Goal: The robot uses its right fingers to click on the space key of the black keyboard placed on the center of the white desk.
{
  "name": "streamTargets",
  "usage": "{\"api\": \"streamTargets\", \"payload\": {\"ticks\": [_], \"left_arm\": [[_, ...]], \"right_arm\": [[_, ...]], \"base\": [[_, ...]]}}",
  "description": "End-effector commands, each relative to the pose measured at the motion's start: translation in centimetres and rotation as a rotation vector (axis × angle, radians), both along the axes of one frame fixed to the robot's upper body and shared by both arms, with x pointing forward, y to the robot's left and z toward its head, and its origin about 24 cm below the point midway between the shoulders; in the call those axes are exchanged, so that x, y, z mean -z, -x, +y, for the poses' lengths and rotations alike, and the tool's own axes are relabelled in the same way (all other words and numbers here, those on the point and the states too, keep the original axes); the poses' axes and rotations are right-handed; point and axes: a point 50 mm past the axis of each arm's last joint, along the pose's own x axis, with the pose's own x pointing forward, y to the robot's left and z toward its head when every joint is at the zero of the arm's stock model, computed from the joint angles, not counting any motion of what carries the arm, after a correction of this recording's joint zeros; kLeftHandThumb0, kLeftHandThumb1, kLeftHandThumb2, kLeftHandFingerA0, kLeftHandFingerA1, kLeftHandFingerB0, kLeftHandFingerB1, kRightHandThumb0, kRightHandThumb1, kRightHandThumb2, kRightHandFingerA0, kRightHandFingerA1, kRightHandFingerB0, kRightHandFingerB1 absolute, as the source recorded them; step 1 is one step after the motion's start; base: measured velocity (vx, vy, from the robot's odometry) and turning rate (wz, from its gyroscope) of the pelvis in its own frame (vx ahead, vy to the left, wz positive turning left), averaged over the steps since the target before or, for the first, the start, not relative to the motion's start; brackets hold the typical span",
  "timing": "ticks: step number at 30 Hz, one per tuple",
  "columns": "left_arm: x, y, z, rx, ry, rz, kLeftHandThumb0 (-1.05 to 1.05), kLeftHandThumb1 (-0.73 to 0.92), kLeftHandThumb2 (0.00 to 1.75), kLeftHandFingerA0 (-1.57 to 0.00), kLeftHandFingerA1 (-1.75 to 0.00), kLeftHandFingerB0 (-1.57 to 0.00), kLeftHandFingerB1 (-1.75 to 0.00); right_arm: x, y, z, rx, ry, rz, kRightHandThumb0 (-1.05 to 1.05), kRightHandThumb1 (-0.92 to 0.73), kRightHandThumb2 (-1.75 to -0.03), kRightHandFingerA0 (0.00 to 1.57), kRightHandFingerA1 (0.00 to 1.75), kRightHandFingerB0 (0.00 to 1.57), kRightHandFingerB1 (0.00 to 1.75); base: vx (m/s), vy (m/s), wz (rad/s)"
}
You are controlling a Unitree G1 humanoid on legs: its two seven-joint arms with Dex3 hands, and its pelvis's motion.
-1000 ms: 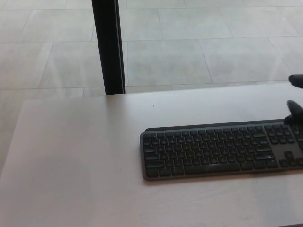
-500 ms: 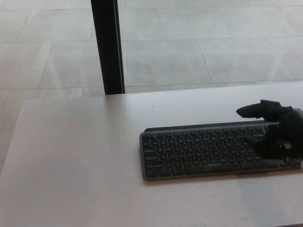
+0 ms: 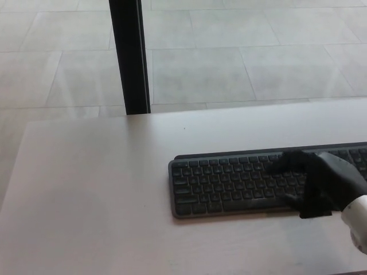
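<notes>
The right hand is coming in from the lower right edge and lying low over the right half of the keyboard, palm down, with a white forearm showing behind it at the corner. One finger is reaching left and up across the upper key rows, while a second dark part is dipping toward the front edge of the keyboard, near the bottom key row. The digits are standing apart from one another and are closing on nothing; whether a fingertip is actually pressing a key cannot be told through the blur.

The keyboard is lying flat on the desk, right of centre in the view, its long axis running left to right, parallel to the desk's front edge. Its right end is passing out of the picture. The space key is sitting in the bottom row, just left of the hand.

Beyond the desk, a black post is standing upright on the tiled floor.
</notes>
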Motion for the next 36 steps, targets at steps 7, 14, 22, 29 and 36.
{"api": "streamTargets", "payload": {"ticks": [7,14,22,29,36], "left_arm": [[-1.4,-0.2,1.2,-0.022,-0.059,-0.023,-0.63,0.79,0.64,-0.79,-0.65,-0.60,-0.55],[-1.4,-0.3,1.1,-0.023,-0.057,-0.027,-0.63,0.79,0.63,-0.78,-0.66,-0.63,-0.56],[-1.5,-0.4,1.1,-0.024,-0.056,-0.038,-0.63,0.79,0.63,-0.78,-0.66,-0.63,-0.57],[-1.5,-0.4,1.1,-0.025,-0.062,-0.023,-0.63,0.79,0.63,-0.80,-0.68,-0.63,-0.57],[-1.5,-0.4,1.1,-0.042,-0.055,-0.035,-0.62,0.78,0.63,-0.82,-0.69,-0.60,-0.57]], "right_arm": [[0.6,0.3,1.2,-0.327,0.723,-0.361,-0.34,-0.55,-0.65,0.85,1.53,0.73,0.50],[0.8,0.1,1.8,-0.360,0.799,-0.449,-0.42,-0.54,-0.60,0.87,1.59,0.77,0.51],[1.0,-0.1,2.0,-0.352,0.815,-0.472,-0.43,-0.54,-0.56,0.91,1.59,0.81,0.52],[1.2,-0.5,2.2,-0.297,0.841,-0.466,-0.40,-0.56,-0.57,0.89,1.63,0.78,0.51],[1.5,-0.4,2.4,-0.307,0.826,-0.477,-0.39,-0.54,-0.60,0.90,1.64,0.78,0.54]], "base": [[0.00,0.000,0.00],[0.00,0.000,0.00],[0.00,0.000,0.00],[0.00,0.000,0.00],[0.00,0.000,0.00]]}}
